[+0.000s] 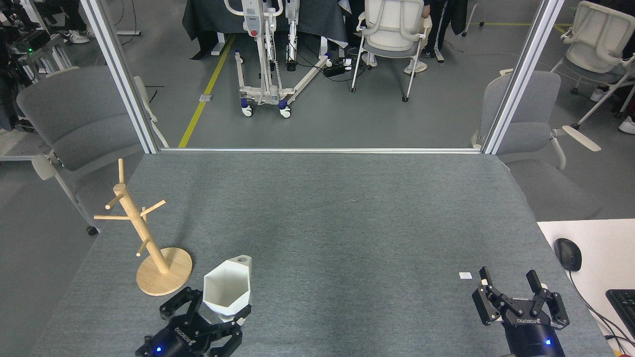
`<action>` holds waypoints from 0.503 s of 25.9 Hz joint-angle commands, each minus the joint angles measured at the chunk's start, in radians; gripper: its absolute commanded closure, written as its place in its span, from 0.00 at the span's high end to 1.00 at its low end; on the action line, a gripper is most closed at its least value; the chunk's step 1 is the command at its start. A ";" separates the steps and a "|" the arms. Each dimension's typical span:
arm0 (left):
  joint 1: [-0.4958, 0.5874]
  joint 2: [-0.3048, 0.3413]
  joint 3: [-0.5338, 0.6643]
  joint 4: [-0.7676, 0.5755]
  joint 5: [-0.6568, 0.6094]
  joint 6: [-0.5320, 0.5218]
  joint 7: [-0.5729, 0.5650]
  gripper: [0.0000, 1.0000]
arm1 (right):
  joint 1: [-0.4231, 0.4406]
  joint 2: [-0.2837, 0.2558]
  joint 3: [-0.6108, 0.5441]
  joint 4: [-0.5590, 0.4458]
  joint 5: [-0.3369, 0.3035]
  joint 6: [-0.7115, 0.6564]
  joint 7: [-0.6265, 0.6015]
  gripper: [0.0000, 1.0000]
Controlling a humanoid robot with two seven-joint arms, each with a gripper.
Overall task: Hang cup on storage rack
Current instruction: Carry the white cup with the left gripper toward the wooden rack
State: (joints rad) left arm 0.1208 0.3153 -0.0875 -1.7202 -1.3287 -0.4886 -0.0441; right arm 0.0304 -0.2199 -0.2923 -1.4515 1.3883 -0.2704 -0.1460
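The white cup (225, 291) with a hexagonal rim is held tilted low over the grey table, just right of the storage rack's round base. Its tab handle (241, 260) with a round hole points to the far side. My left gripper (212, 311) comes in at the bottom left and is shut on the cup's lower body. The storage rack (143, 233), a light wooden post with angled pegs, stands near the table's left edge with nothing on its pegs. My right gripper (507, 278) is at the bottom right, open with nothing between its fingers.
A small white tag (465, 275) lies on the table (327, 213) near the right gripper. A white desk to the right carries a black mouse (568, 254) and a keyboard (623, 303). Grey chairs stand off both sides; metal frame posts rise at the far corners.
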 commanded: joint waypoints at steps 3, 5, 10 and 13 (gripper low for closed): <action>0.158 -0.001 0.304 -0.002 0.000 -0.235 0.058 0.00 | -0.047 -0.036 0.025 0.000 0.008 0.108 0.019 0.99; 0.163 -0.004 0.379 0.004 0.000 -0.254 0.070 0.00 | -0.095 -0.036 0.094 0.002 0.008 0.189 0.072 0.99; 0.152 -0.005 0.538 0.007 -0.001 -0.243 0.112 0.00 | -0.107 0.005 0.116 0.003 0.018 0.200 0.124 0.99; 0.094 -0.007 0.566 0.051 -0.010 -0.191 0.105 0.00 | -0.107 0.016 0.116 0.003 0.018 0.157 0.124 0.99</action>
State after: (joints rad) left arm 0.2578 0.3094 0.4340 -1.6997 -1.3325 -0.7220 0.0603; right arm -0.0732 -0.2173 -0.1805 -1.4488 1.4047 -0.0845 -0.0270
